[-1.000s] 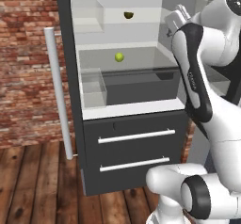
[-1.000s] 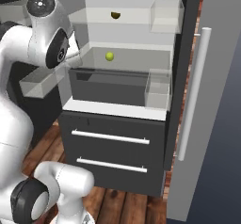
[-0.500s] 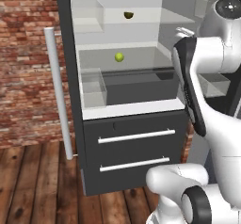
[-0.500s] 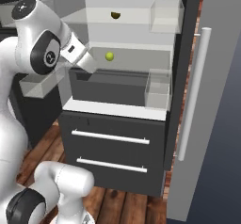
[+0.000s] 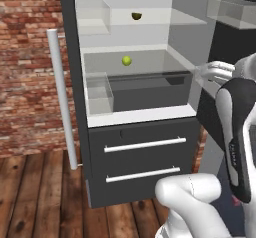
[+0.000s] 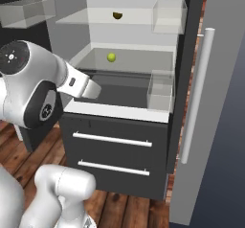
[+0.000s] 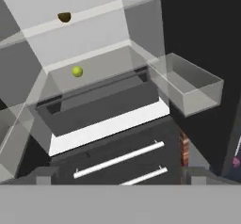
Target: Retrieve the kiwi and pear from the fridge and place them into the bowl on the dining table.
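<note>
Gripper (image 7: 120, 173) spread wide, empty, has swung down in front of fridge (image 5: 145, 147); pear (image 5: 126, 60) and kiwi (image 5: 136, 16) unmoved

The fridge (image 5: 140, 182) has matt dark fronts, clear glass shelves (image 5: 150, 17), smooth white bar handles (image 5: 145, 144).

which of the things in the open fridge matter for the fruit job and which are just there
For the job:
- kiwi, on the upper glass shelf
- pear, on the shelf below it
- fridge, door open
- gripper, open and holding nothing

Just there:
- clear door bins
- dark crisper drawer
- two lower drawers with white bar handles
- brick wall
</note>
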You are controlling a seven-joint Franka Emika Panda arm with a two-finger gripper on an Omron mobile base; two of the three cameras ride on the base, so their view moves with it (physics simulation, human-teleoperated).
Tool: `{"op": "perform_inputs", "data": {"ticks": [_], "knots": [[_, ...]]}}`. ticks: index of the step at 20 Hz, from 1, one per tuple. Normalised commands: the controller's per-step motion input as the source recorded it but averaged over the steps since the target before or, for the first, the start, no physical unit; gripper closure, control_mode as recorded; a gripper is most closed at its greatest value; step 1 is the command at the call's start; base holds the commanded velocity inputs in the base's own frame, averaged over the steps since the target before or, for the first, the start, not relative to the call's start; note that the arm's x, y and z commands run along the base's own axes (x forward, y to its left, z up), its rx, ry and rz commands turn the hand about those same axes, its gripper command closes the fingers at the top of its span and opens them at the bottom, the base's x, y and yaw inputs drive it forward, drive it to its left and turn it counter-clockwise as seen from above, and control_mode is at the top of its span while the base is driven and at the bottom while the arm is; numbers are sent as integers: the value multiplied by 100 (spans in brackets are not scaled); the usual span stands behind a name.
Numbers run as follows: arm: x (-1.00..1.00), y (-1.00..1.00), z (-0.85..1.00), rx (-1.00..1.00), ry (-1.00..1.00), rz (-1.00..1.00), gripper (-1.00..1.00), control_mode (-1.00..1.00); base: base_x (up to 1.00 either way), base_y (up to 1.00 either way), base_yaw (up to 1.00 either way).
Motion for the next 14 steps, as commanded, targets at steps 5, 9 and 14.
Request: {"op": "perform_inputs", "data": {"ticks": [5,9,14], "knots": [[-42,31,1,-4,0,43,-100,-100,0,0,0],[-4,65,5,-18,15,17,-100,-100,0,0,0],[0,46,0,-22,20,0,-100,-100,0,0,0]]}}
